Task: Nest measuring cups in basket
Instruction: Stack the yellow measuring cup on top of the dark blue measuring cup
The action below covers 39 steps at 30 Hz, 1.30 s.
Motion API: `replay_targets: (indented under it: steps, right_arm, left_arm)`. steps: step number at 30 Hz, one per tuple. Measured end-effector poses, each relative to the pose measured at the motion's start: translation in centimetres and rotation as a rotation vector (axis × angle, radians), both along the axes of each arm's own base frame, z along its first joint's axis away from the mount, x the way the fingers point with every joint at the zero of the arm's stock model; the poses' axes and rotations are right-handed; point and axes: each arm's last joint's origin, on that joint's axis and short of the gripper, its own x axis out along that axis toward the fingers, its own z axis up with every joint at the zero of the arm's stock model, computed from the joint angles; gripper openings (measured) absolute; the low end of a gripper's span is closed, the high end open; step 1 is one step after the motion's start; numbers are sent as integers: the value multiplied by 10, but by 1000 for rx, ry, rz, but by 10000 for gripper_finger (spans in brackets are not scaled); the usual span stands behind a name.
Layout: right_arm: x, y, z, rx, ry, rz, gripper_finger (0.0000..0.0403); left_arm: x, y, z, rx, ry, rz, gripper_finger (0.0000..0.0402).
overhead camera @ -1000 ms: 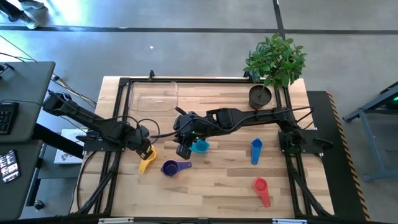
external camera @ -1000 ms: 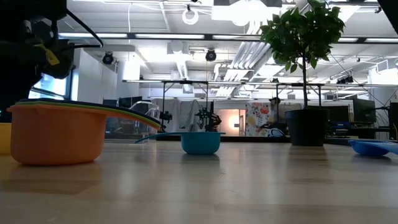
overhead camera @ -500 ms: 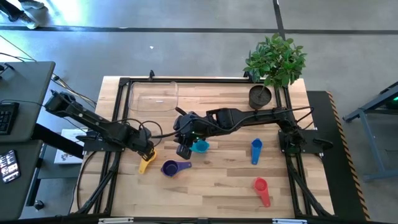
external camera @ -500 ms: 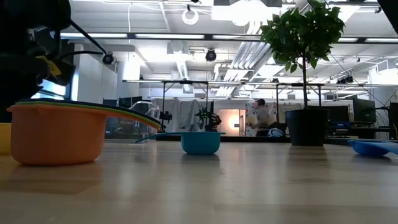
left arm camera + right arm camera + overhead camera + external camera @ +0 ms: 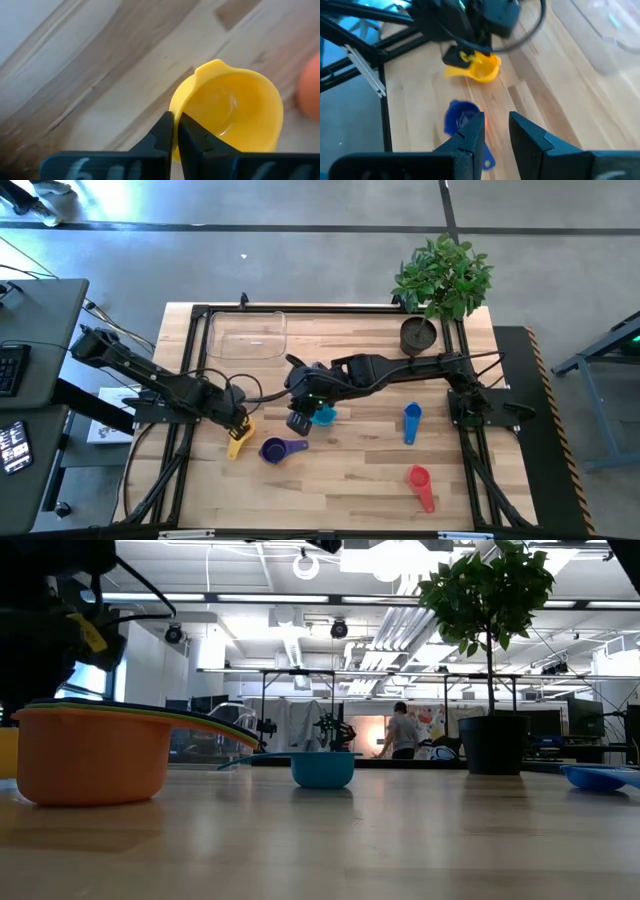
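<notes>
My left gripper [image 5: 236, 427] is shut on the yellow cup [image 5: 240, 442] near the table's left side. My right gripper [image 5: 299, 420] is open at mid-table, near an orange cup [image 5: 90, 755] that has a green cup and the purple cup nested in it. The high view shows that stack with the purple cup on top. The stack stands on its base. The light blue cup [image 5: 323, 416] sits beside the right gripper, and the purple cup [image 5: 273, 450] lies nearer the near edge. The dark blue cup [image 5: 412, 420] and the red cup [image 5: 420, 480] lie to the right. The clear basket [image 5: 248, 337] stands at the far left. My left gripper [image 5: 175, 116] pinches the yellow cup's rim [image 5: 175, 107] from above, one finger inside the bowl [image 5: 235, 110] and one outside. The handle [image 5: 452, 71] sticks out sideways. I cannot tell whether the base is clear of the table. My right gripper [image 5: 496, 120] has an orange edge [image 5: 480, 120] by one fingertip; I cannot tell whether it touches.
A dark round pot [image 5: 418, 335] and a leafy plant [image 5: 443, 275] stand at the far right corner. Black frame rails [image 5: 190, 370] run along the table's sides. Bare wood lies between the purple and red cups. A person [image 5: 403, 732] walks in the room behind.
In the low view the yellow cup has risen a little in my left gripper's hold. In the high view my left gripper has shifted slightly toward the table's right.
</notes>
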Motion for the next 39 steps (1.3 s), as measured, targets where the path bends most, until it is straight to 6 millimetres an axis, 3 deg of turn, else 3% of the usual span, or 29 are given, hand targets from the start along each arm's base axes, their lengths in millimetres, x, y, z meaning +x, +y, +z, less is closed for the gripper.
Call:
replay_targets:
  steps: [15,39]
  right_arm:
    - [-10,12,-12,66,137,-97,81]
    - [27,15,-84,18,270,-62,81]
  left_arm:
    - [-2,1,45,-83,-235,-19,3]
    - [-20,8,155,-120,-682,-179,4]
